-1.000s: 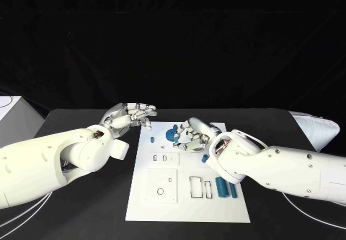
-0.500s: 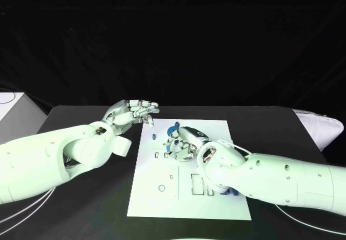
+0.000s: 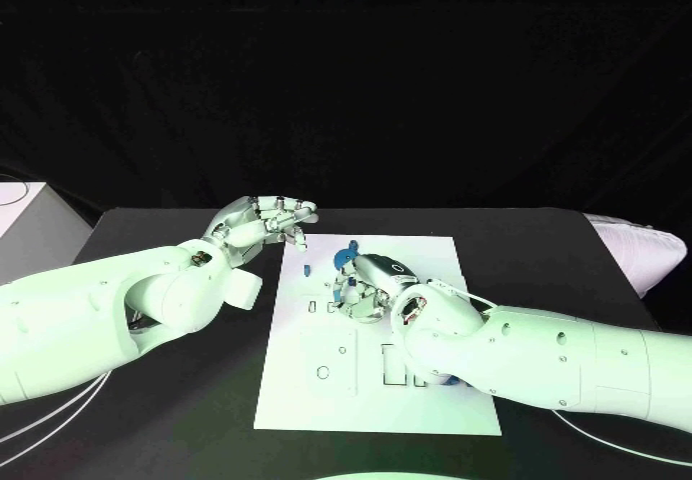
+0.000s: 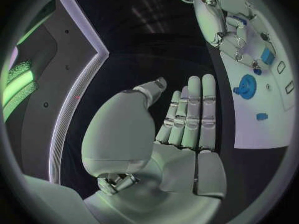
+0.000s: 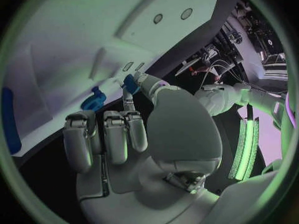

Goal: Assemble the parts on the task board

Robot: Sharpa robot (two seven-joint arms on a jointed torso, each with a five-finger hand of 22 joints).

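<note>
Your robot's right hand (image 3: 372,285) hovers low over the upper middle of the white task board (image 3: 433,260) on the black desk (image 3: 159,225), its fingers curled inward; in the right wrist view a small blue part (image 5: 129,80) sits pinched at the fingertips (image 5: 127,102), just beside the blue gear (image 5: 92,98) that stands on the board. In the head view that gear (image 3: 346,262) shows just beyond the hand, near the board's far left corner, with another small blue piece (image 3: 306,269) close to the board's left edge. The left hand (image 3: 268,222) is raised off the board's far left corner, apart from every part; your left wrist view shows its fingers (image 4: 190,112) straight and side by side, holding nothing, with the gear (image 4: 246,86) and the right hand (image 4: 227,27) off to their right. Further blue pieces (image 3: 450,380) lie mostly hidden under the right forearm, near the board's rectangular slots (image 3: 391,364).
</note>
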